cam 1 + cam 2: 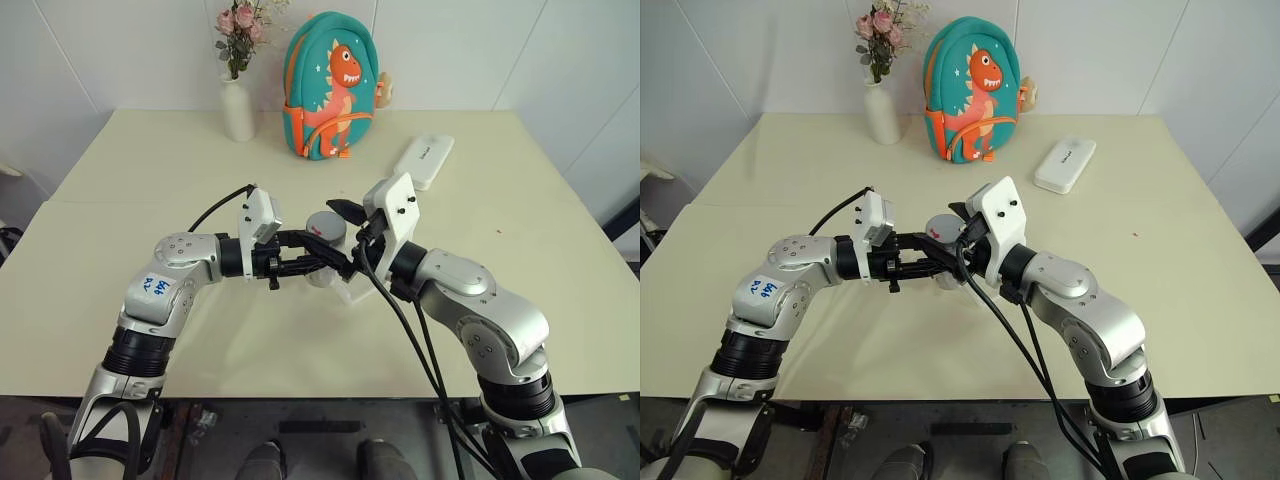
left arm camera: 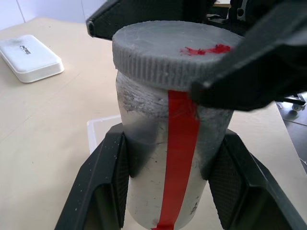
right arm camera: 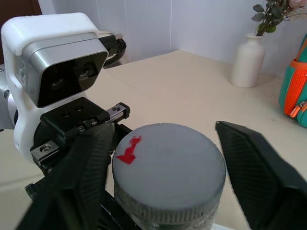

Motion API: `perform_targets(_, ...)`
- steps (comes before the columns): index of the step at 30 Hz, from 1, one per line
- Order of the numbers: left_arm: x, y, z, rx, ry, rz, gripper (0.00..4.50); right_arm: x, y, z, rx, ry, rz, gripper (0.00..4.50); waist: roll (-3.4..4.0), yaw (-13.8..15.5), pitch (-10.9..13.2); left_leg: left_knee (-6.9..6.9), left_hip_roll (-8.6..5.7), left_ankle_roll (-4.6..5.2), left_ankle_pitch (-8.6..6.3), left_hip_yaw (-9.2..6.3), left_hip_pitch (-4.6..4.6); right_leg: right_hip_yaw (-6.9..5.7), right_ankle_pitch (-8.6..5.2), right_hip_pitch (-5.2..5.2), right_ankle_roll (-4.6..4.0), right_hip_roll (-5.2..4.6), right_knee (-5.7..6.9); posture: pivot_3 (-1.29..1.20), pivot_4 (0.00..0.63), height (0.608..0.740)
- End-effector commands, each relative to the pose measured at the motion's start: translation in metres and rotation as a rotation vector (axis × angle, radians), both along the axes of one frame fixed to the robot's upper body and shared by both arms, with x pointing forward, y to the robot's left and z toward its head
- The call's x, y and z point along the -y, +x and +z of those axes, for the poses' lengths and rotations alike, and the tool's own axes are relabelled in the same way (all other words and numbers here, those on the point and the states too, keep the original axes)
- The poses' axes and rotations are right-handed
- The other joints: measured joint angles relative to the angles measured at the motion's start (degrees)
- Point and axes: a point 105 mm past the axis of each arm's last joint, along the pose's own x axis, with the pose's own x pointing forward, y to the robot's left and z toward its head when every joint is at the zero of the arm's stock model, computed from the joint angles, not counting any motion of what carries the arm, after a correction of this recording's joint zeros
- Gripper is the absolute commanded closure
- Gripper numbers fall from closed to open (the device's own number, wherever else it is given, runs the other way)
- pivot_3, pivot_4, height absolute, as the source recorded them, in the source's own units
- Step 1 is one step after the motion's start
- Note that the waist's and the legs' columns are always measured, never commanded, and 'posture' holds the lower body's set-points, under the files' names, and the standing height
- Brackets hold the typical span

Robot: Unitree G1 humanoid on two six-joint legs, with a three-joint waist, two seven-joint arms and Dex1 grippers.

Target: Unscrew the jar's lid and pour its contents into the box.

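Observation:
My left gripper (image 1: pixel 322 262) is shut on the body of the jar (image 2: pixel 163 163), a silvery-grey cylinder with a red strip down its side, held upright above the table. The lid (image 3: pixel 168 165), grey and ribbed with a red mark on top, sits on the jar. My right gripper (image 3: pixel 165 129) reaches in from the opposite side and stands open astride the lid. One finger is close against the rim; the other finger (image 3: pixel 254 167) is a gap away. The transparent box (image 2: pixel 96 128) lies on the table just below and behind the jar. The contents are hidden inside the jar.
A white opaque case (image 1: pixel 423 160) lies at the back right of the cream table (image 1: pixel 150 180). A white flower vase (image 1: pixel 238 108) and a teal dinosaur backpack (image 1: pixel 328 90) stand along the far edge by the wall.

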Motion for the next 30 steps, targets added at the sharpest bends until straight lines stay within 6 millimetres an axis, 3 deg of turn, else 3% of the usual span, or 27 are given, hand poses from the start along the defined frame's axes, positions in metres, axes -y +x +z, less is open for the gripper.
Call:
perform_targets(1,0.001,-0.002,0.015,0.075,-0.018,0.0,2.62,-0.004,-0.011,0.013,0.056,0.026,0.058,1.94,0.0,0.0,0.0,0.0,0.0,0.0,0.0,0.0,0.0,0.0,0.0,0.0,0.0,0.0,0.0,0.0,0.15,0.74)
perform_targets(10,-0.004,-0.002,0.015,0.045,-0.044,0.003,2.62,-0.009,-0.028,0.022,0.096,0.026,0.218,1.94,0.0,0.0,0.0,0.0,0.0,0.0,0.0,0.0,0.0,0.0,0.0,0.0,0.0,0.0,-0.01,0.0,0.15,0.74)
perform_targets(14,-0.008,0.001,0.011,0.035,-0.046,0.014,2.62,-0.015,-0.045,0.028,0.136,0.002,0.414,1.94,0.01,0.0,0.0,0.0,0.0,0.0,0.0,0.01,0.0,0.0,0.0,0.0,0.0,0.0,0.0,0.0,0.15,0.74)
perform_targets(30,-0.009,-0.003,0.005,-0.018,-0.049,-0.04,2.62,-0.015,-0.06,0.044,0.197,-0.029,0.758,1.94,0.01,0.0,0.0,0.0,0.0,-0.01,0.01,0.01,0.02,0.0,0.0,0.01,0.01,0.01,0.02,0.0,0.15,0.74)
